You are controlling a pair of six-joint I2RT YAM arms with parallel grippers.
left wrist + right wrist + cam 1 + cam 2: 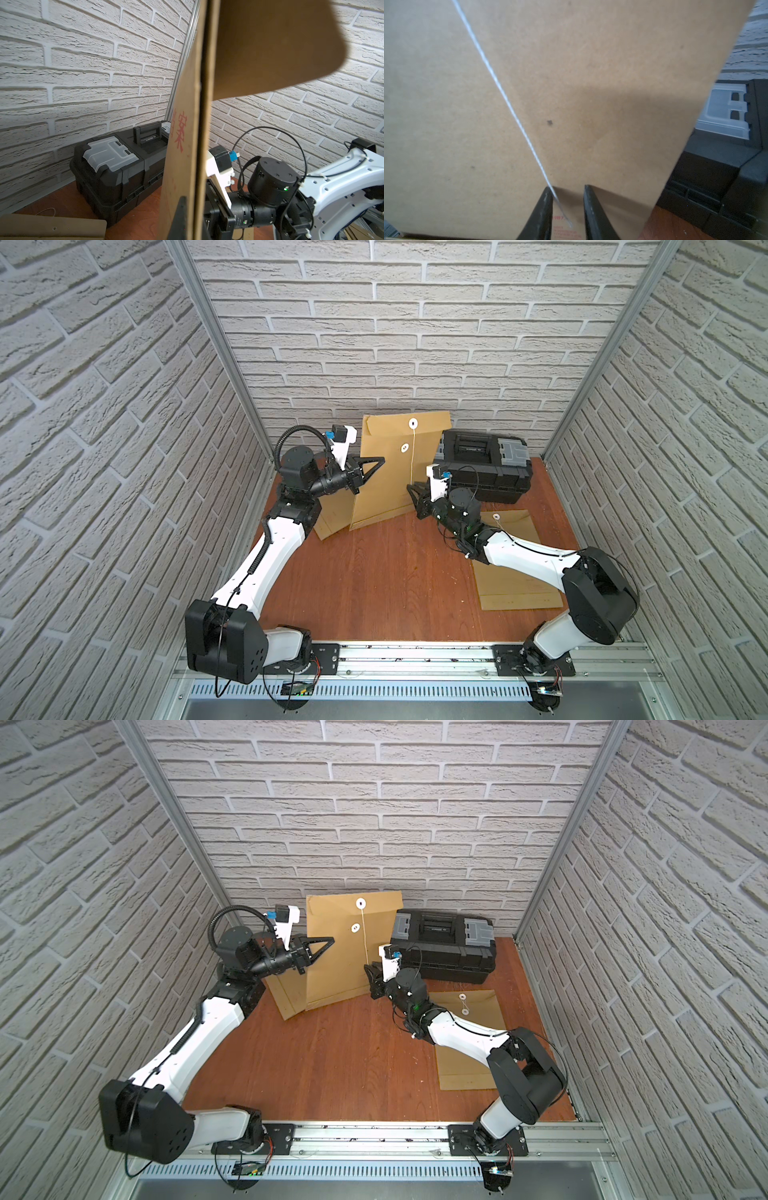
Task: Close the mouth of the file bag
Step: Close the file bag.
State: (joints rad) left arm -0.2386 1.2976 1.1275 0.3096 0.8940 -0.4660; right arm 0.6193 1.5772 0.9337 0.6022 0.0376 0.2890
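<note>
The left gripper (380, 460) is pressed together on the left edge of the bag (390, 489), which it holds upright above the table. A string (412, 456) hangs from the bag's upper button (412, 423) down to the right gripper (566, 190). Its jaws stand slightly apart around the string, not pinching it. A toolbox (482, 468) sits further right.

File bag (386, 472) held up before back wall (415, 344), toolbox (482, 468) to its right
</note>
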